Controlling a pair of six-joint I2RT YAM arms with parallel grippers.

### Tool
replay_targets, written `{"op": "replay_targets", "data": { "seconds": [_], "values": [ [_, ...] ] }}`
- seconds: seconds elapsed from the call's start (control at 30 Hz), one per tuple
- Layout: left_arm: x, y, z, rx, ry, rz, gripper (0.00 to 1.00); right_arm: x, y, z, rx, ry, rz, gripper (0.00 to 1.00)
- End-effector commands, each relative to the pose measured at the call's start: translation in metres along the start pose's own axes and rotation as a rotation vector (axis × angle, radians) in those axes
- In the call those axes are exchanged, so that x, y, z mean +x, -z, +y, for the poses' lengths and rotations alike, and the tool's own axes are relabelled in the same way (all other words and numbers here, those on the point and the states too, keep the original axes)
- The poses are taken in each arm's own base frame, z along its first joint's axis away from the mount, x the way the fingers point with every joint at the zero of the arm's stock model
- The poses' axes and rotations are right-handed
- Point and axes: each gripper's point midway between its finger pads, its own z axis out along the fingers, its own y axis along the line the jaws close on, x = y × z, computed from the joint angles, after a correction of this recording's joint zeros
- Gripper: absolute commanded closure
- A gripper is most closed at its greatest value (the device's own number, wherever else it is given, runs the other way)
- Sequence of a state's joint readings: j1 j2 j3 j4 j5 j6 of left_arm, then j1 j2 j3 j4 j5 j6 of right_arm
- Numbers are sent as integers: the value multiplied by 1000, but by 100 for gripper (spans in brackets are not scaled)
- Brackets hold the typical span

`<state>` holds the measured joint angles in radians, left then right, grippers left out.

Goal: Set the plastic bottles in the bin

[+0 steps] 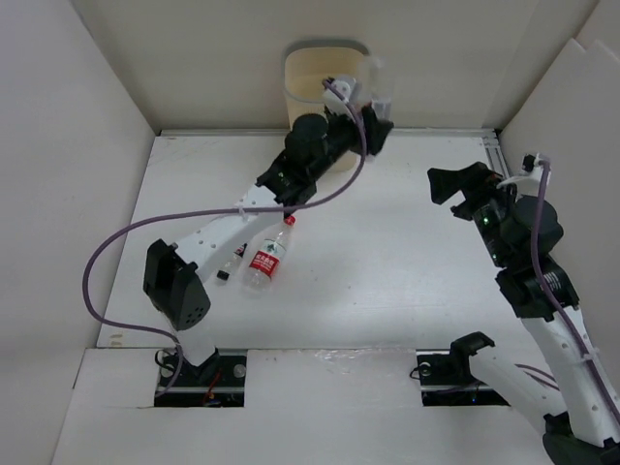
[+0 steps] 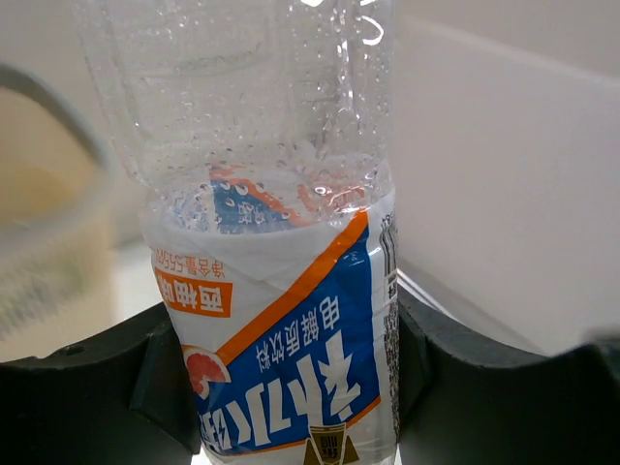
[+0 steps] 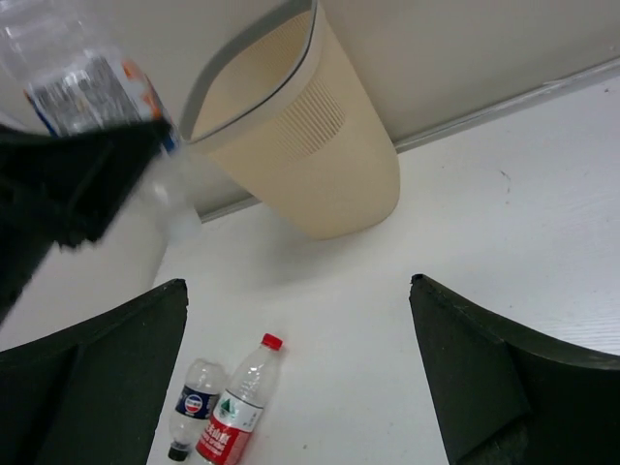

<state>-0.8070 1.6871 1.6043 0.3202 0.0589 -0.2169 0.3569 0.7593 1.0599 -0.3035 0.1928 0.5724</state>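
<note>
My left gripper [image 1: 373, 116] is shut on a clear bottle with a blue, white and orange label [image 2: 281, 320], held in the air at the right rim of the cream-yellow bin [image 1: 325, 73]. In the left wrist view the fingers [image 2: 97, 387] press both sides of the label. A clear red-label bottle with a red cap [image 1: 269, 254] lies on the table, and a small dark-label bottle [image 1: 231, 263] lies beside it, partly under my left arm. Both show in the right wrist view [image 3: 237, 407], [image 3: 194, 407]. My right gripper [image 1: 460, 189] is open and empty above the table's right side.
White walls enclose the table on the left, back and right. The bin stands against the back wall, on the table's far edge. My left arm stretches diagonally over the table's left half.
</note>
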Motion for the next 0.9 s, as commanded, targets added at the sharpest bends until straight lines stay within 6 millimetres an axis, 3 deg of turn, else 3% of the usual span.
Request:
{"op": "replay_targets", "data": {
  "seconds": [0.0, 0.03, 0.07, 0.1, 0.13, 0.2, 0.23, 0.27, 0.3, 0.33, 0.37, 0.4, 0.43, 0.47, 0.5, 0.53, 0.57, 0.6, 0.7, 0.73, 0.77, 0.87],
  "values": [
    [-91, -13, 66, -201, -102, -247, 100, -11, 11, -7, 43, 48, -15, 0],
    [-119, -15, 69, -218, -102, -304, 100, -6, 10, -8, 39, 50, -2, 0],
    [-124, -19, 78, -242, -112, -313, 100, -5, 10, -7, 31, 50, 3, 0],
    [-113, -32, 91, -258, -115, -299, 100, 6, 8, -11, 30, 55, 36, 0],
    [-131, -34, 94, -271, -147, -338, 100, 7, 6, -9, 12, 61, 34, 0],
    [-145, -41, 113, -313, -170, -385, 100, 15, 2, -7, -7, 63, 60, 0],
    [-128, -57, 129, -330, -173, -365, 100, 22, -1, -11, 3, 66, 77, 0],
    [-151, -56, 138, -354, -202, -417, 99, 23, 0, -9, -7, 66, 84, 0],
    [-158, -57, 150, -394, -211, -459, 92, 29, -1, -8, -24, 66, 100, 0],
    [-133, -75, 170, -414, -225, -425, 91, 34, -1, -9, -28, 67, 115, 0],
    [-159, -68, 179, -435, -228, -496, 89, 37, -2, -8, -44, 75, 123, 0],
    [-159, -68, 195, -473, -225, -516, 86, 37, 1, -4, -68, 72, 117, 0],
    [-166, -67, 204, -484, -226, -567, 77, 40, 3, -4, -77, 72, 125, 0],
    [-153, -72, 220, -498, -222, -566, 74, 45, 4, -8, -73, 83, 132, 0],
    [-159, -64, 239, -527, -219, -595, 67, 43, 10, -8, -82, 82, 118, 0],
    [-161, -61, 247, -529, -194, -617, 55, 45, 13, -10, -82, 82, 118, 0],
    [-161, -59, 256, -534, -189, -638, 19, 54, 15, -15, -83, 83, 134, 0],
    [-161, -54, 273, -568, -178, -651, 0, 54, 22, -10, -116, 80, 127, 0],
    [-166, -51, 283, -525, -183, -638, 0, 65, 25, -9, -150, 79, 151, 0],
    [-180, -51, 270, -472, -187, -655, 0, 75, 23, -10, -155, 90, 182, 0],
    [-198, -43, 261, -442, -189, -683, 0, 76, 20, -8, -167, 103, 184, 0],
    [-242, -20, 226, -358, -188, -709, 0, 107, 4, -3, -182, 137, 271, 0]
  ]
}}
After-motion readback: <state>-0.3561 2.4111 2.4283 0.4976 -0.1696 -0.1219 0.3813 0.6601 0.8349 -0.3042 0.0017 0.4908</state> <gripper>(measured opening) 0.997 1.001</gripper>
